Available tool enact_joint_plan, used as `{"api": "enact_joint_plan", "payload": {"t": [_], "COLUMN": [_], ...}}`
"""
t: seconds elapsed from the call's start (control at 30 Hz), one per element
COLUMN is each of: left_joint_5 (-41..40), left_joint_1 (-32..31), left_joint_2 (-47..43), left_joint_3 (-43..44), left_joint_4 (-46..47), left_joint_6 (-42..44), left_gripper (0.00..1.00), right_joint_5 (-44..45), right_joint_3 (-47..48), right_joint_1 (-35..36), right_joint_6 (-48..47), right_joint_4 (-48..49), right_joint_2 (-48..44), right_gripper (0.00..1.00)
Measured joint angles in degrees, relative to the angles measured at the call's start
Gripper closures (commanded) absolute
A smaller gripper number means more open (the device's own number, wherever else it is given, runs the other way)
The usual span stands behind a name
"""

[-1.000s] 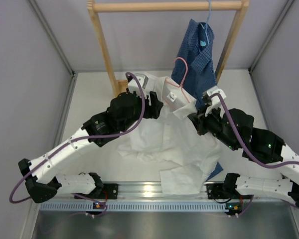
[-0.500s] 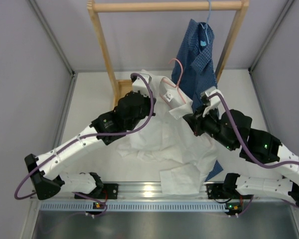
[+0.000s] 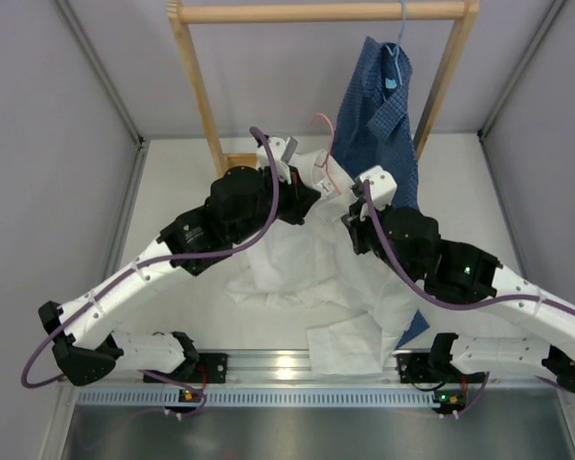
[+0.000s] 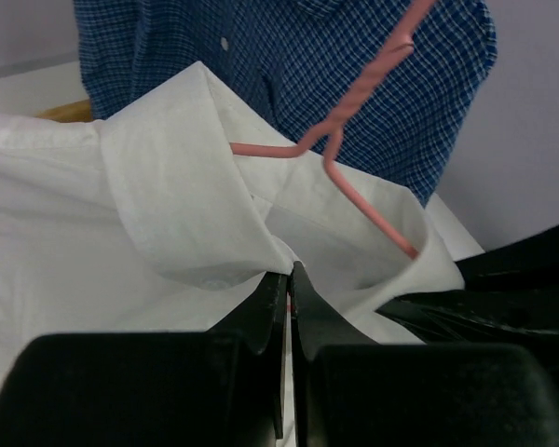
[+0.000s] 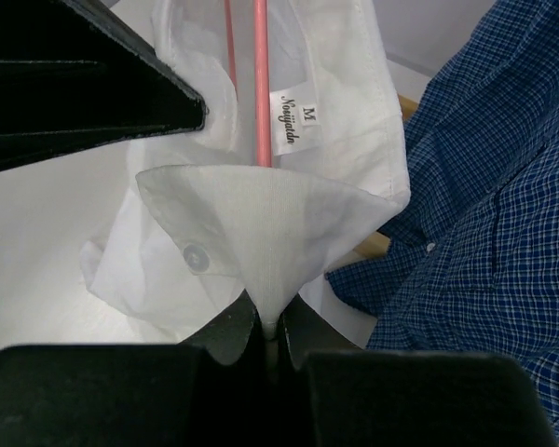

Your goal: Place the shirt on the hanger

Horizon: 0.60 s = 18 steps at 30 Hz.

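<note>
Shirt (image 5: 261,223): thin white cloth, matt, fine weave, creased; neck label (image 5: 292,119) white cloth tag. Hanger (image 4: 368,88): pink wire, smooth, slight sheen, twisted at neck. Checked shirt (image 4: 289,65): blue woven cloth, matt. Rack (image 3: 196,86): bare pale wood. Left end effector (image 4: 287,284) & right end effector (image 5: 270,326): black plastic, matt. Surface (image 3: 168,177): white, smooth.

a robotics lab test cell: plain pale grey partition walls (image 3: 48,144) box in a white tabletop (image 3: 172,182). a slotted aluminium rail (image 3: 307,364) along its near edge carries the bolted bases of a white-and-black left robot arm (image 3: 125,283) and right robot arm (image 3: 517,307), with purple cables (image 3: 24,369) looped along them. a light wooden clothes rack (image 3: 316,12) stands at the back.
</note>
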Motion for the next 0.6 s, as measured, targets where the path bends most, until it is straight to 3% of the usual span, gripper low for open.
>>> {"api": "enact_joint_plan", "payload": {"t": [0.27, 0.47, 0.6], "left_joint_5": [8.0, 4.11, -1.68], "left_joint_1": [0.0, -0.04, -0.09], "left_joint_2": [2.01, 1.16, -2.25], "left_joint_3": [-0.59, -2.45, -2.43], "left_joint_4": [-2.95, -7.04, -10.19], "left_joint_6": [-0.15, -0.22, 0.5], "left_gripper": [0.98, 0.56, 0.08], "right_joint_5": [2.95, 5.05, 6.29], "right_joint_3": [0.0, 0.0, -0.07], "right_joint_1": [0.09, 0.09, 0.09], "right_joint_6": [-1.66, -1.75, -2.01], "right_joint_4": [0.35, 0.79, 0.96], "right_joint_2": [0.28, -0.81, -0.85], "right_gripper": [1.0, 1.0, 1.0]}}
